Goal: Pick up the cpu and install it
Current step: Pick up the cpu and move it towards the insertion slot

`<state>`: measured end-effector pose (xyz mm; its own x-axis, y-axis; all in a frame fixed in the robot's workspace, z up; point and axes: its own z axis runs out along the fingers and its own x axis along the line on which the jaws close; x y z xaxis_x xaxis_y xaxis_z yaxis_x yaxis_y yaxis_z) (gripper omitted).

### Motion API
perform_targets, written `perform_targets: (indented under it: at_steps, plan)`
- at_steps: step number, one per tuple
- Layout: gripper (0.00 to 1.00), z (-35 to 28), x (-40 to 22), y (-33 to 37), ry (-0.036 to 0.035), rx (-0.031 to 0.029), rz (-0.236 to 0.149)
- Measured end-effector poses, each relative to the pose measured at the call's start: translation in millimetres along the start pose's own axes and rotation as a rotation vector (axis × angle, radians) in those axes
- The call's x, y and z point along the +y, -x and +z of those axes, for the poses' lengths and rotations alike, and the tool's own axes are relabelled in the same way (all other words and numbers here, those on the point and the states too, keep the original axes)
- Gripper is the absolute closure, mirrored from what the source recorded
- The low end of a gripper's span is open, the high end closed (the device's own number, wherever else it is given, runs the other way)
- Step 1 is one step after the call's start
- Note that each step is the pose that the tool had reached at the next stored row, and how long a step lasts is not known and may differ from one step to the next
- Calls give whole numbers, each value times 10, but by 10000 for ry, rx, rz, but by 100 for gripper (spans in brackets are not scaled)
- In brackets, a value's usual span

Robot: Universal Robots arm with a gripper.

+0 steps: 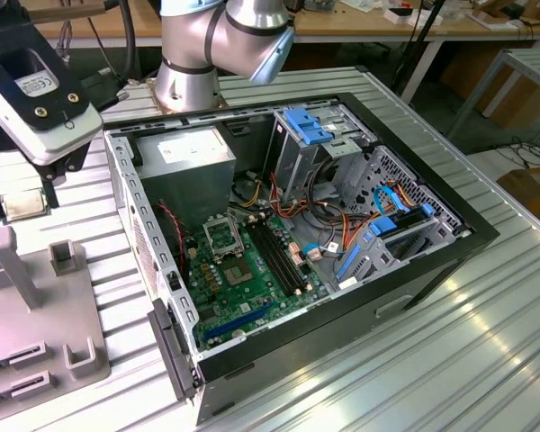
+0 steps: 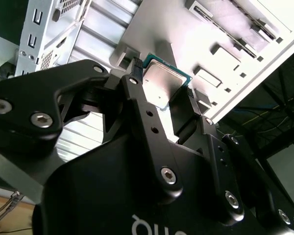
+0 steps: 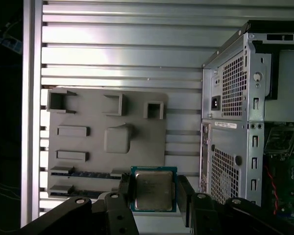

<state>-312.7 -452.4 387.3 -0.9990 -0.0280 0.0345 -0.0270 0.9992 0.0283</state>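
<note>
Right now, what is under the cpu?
In the first wrist view the cpu, between the fingers of the gripper, hangs over the edge of the grey tray and the ribbed table. The spot straight beneath is covered by the chip.

Silver-grey cpu (image 3: 153,190) w/ green edge, black fingers (image 3: 124,188), grey tray (image 3: 90,113), green mobo (image 1: 243,292)

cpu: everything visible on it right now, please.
The cpu is a thin flat square: a pale silver-grey metal lid on a green board that shows as a narrow border. It sits between the two black fingers of the gripper, which press its opposite edges, lid facing the wrist cameras. In the exterior view it appears held above the grey tray, outside the open computer case. Its underside is hidden.
</note>
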Motion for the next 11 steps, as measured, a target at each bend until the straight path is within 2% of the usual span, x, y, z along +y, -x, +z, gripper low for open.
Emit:
perform_targets:
  at_steps: [11]
  plan:
    - [53, -6, -4, 167, 0, 22, 1]
